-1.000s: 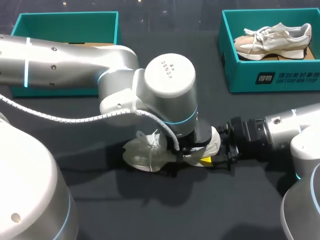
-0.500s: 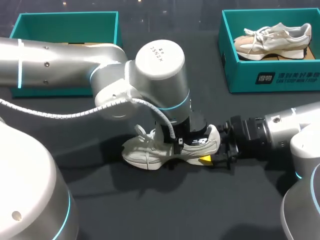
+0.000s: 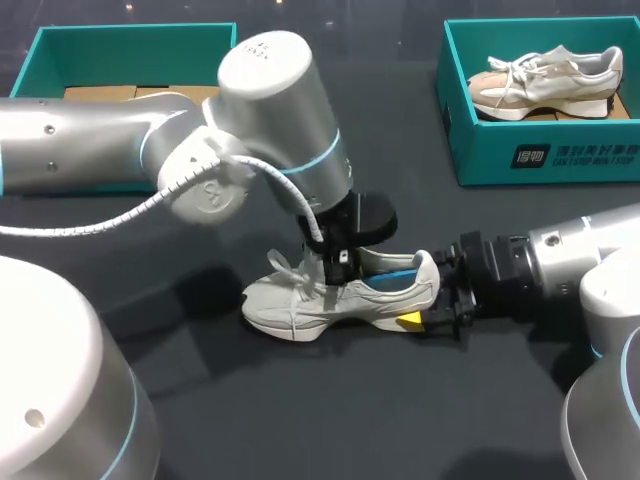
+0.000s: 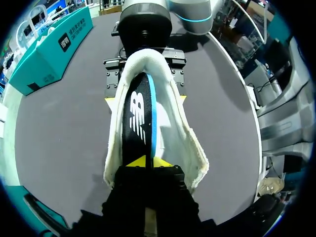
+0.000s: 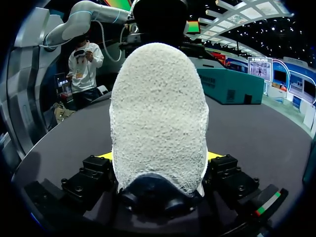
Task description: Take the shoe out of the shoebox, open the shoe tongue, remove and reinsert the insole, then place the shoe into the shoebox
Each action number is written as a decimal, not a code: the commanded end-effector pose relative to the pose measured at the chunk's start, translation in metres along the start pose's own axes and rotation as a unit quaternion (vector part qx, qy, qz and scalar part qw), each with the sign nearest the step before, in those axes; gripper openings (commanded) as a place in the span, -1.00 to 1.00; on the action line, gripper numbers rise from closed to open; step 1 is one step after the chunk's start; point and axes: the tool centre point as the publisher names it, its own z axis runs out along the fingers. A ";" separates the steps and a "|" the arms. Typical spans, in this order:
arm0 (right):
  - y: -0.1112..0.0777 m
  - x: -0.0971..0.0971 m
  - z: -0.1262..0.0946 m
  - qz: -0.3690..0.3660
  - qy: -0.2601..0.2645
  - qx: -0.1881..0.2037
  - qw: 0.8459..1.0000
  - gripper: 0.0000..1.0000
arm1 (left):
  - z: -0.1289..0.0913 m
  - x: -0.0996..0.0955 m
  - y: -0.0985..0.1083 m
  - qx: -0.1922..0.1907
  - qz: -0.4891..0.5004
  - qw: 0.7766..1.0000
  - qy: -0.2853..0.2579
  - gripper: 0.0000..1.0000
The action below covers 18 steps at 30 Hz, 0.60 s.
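A white shoe (image 3: pixel 330 300) lies on its sole on the dark table, toe to the left. My left gripper (image 3: pixel 340 262) reaches down into its opening. In the left wrist view the yellow tips (image 4: pixel 147 161) are pressed together on the near end of the black insole (image 4: pixel 138 118), whose blue edge shows. My right gripper (image 3: pixel 425 300) comes in low from the right and clamps the shoe's heel (image 5: pixel 158 113) from both sides. Its yellow fingertips (image 5: pixel 215 155) just show beside the heel.
A teal shoebox (image 3: pixel 540 160) at the back right holds a second, beige-and-white shoe (image 3: pixel 545 82). Another teal shoebox (image 3: pixel 130 40) stands at the back left, partly behind my left arm (image 3: pixel 120 160). In the left wrist view, bare dark tabletop (image 4: pixel 64 123) lies beside the shoe.
My left gripper has shut inside the shoe. The left arm has swung up and back to the left, uncovering the shoe. The right arm and the shoe's heel have stayed put.
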 end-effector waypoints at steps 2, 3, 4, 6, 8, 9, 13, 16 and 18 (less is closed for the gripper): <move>0.001 0.003 0.001 0.000 -0.001 0.003 1.000 -1.00 | -0.017 0.009 0.014 0.048 0.002 0.999 0.004 -1.00; 0.001 0.003 0.001 0.000 -0.001 0.003 1.000 -1.00 | -0.018 0.010 0.013 0.052 0.001 0.999 0.006 -1.00; 0.001 0.003 0.001 0.000 -0.001 0.003 1.000 -1.00 | -0.019 0.011 0.013 0.056 0.000 0.998 0.007 -1.00; 0.001 0.003 0.001 0.000 -0.001 0.003 1.000 -1.00 | -0.022 0.012 0.014 0.066 -0.003 0.998 0.009 -1.00; 0.001 0.003 0.001 0.000 -0.001 0.003 1.000 -1.00 | -0.026 0.013 0.014 0.076 -0.005 0.997 0.011 -1.00; 0.001 0.003 0.001 0.000 -0.001 0.003 1.000 -1.00 | -0.028 0.014 0.013 0.080 -0.006 0.997 0.009 -1.00; 0.001 0.003 0.001 0.000 -0.001 0.003 1.000 -1.00 | -0.036 0.017 0.004 0.095 -0.006 0.995 0.002 -1.00; 0.001 0.003 0.001 0.000 -0.001 0.003 1.000 -1.00 | -0.040 0.016 -0.008 0.102 -0.005 0.995 -0.009 -1.00; 0.001 0.003 0.001 0.000 -0.001 0.003 1.000 -1.00 | -0.041 0.015 -0.017 0.104 -0.004 0.994 -0.021 -1.00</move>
